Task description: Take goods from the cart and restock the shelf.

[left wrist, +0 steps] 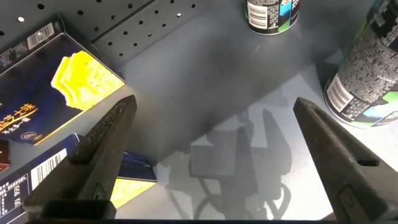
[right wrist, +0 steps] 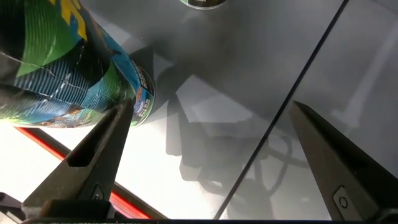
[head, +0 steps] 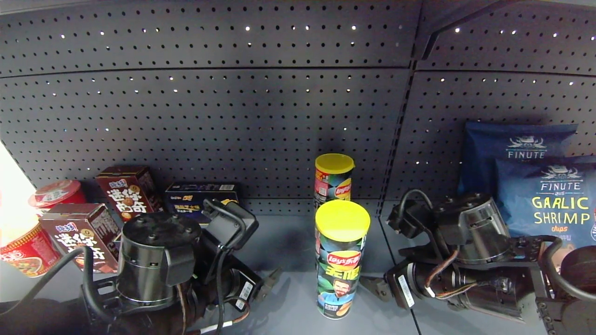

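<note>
— Since the front chip can (head: 342,260) stands upright on the shelf (head: 288,237), just before its twin (head: 333,179), we judge this placing done.
— We agree. The left gripper (left wrist: 214,106) and right gripper (right wrist: 211,107) flank it, both spread wide and holding nothing. Next we back out without clipping it, then fetch more.
— The left arm (head: 153,260) hides part of the boxes (head: 125,193), and the blue bags (head: 542,204) are cut off.

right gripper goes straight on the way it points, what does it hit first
Probably the front chips can: one finger of the open right gripper is beside its base. Between the fingers the shelf floor looks free up to the rear can, though depth is unclear.
</note>
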Robot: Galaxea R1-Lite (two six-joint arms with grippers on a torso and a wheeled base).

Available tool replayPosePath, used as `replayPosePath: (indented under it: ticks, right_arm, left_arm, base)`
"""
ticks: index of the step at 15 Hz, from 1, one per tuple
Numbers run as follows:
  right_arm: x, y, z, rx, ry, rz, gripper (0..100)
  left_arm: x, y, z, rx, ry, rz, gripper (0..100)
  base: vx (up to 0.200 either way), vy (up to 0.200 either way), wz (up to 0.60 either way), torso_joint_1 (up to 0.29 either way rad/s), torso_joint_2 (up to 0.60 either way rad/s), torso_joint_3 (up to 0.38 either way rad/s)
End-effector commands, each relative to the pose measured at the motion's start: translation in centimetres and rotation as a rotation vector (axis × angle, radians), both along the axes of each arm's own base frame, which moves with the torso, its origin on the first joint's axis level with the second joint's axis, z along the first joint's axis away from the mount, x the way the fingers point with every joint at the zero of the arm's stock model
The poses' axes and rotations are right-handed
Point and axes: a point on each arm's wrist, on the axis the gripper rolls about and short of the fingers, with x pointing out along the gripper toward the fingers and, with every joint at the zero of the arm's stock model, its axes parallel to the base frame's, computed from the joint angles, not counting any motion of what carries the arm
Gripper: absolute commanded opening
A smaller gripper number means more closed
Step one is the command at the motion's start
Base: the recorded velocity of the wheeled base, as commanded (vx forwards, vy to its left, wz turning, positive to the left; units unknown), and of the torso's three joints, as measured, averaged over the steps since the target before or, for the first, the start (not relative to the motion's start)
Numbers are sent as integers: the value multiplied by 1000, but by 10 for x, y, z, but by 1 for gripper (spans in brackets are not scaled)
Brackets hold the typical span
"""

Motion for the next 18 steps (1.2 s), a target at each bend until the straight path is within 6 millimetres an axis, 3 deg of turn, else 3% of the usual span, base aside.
replayPosePath:
  ticks: [1, 5, 10, 13, 18]
  right_arm:
    - [1, 1, 0, -1, 1, 0, 100]
    - [-2, -4, -1, -3, 3, -6, 100]
    - [-22, -27, 9, 24, -24, -20, 100]
    - [-48, -57, 24, 77, -86, -49, 100]
    - [-91, -109, 27, 128, -165, -145, 100]
  left_arm:
    - [0, 0, 0, 1, 1, 1, 100]
    - [0, 0, -1, 2, 2, 1, 100]
    - [-3, 3, 2, -7, -6, 4, 100]
    - [-12, 23, 24, -58, -77, 57, 100]
    - [-33, 54, 50, -108, -197, 161, 100]
  base:
    - [0, 0, 0, 0, 0, 0]
    - [0, 0, 0, 0, 0, 0]
    - [0, 0, 0, 0, 0, 0]
    - [0, 0, 0, 0, 0, 0]
    - [0, 0, 0, 0, 0, 0]
